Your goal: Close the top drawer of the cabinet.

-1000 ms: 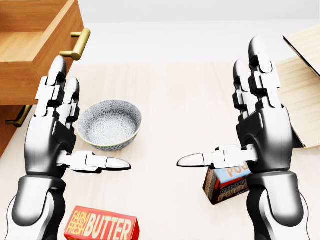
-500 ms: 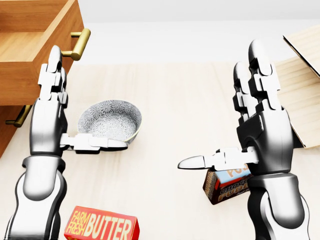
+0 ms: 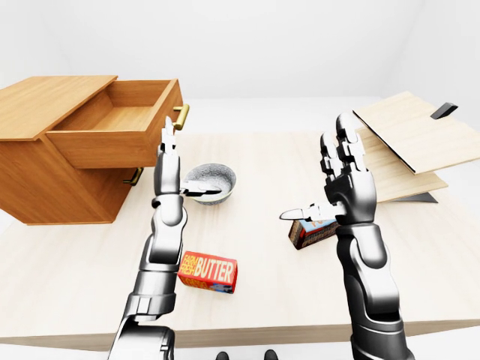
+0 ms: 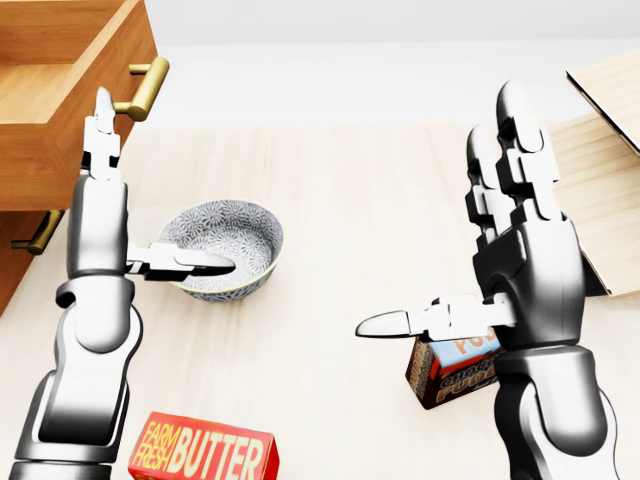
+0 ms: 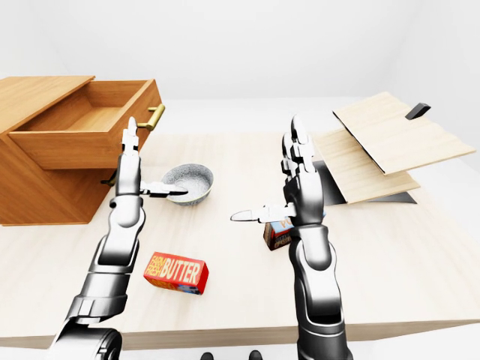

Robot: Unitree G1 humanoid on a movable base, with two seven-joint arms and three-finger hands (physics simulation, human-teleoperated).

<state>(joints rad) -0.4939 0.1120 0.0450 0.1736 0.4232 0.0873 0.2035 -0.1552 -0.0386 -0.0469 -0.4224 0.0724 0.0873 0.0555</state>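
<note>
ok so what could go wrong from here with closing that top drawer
The left hand is open, upright in the air in front of the cabinet. A push near one end could skew the drawer so it jams.

Its thumb reaches over the bowl, so swinging the arm might knock the bowl.

The lower drawer's handle sticks out to the left of the hand and might snag it.

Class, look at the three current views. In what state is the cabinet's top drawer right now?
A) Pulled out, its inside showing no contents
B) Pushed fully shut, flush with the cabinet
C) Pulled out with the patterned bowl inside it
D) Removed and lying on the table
A: the top drawer juts out from the cabinet, its wooden inside bare, while the bowl sits on the table.
</note>
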